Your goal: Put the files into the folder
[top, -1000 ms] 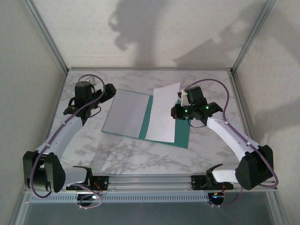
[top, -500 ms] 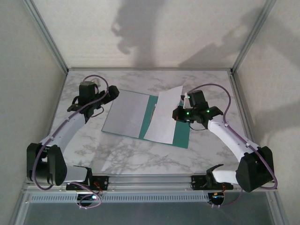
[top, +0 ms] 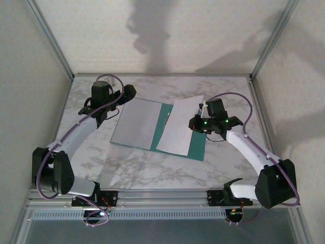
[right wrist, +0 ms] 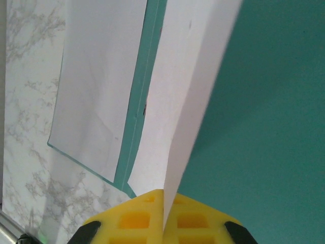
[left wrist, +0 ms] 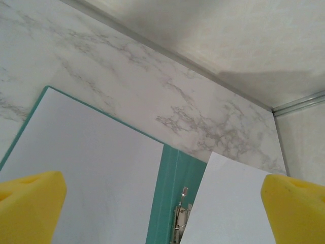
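Paper [top: 177, 127] was pinched in the right gripper [right wrist: 163, 218] above the folder [top: 198, 146]; the left gripper [top: 129, 92] gaped empty. Next, I judged: lay it flat, release.

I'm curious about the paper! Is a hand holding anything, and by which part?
The right hand pinches a white paper sheet by its edge. The left hand is open and holds nothing.

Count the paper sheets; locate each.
2: left sheet flat on the folder's left leaf; right sheet pinched by the right hand, above the right leaf. Others may hide beneath.
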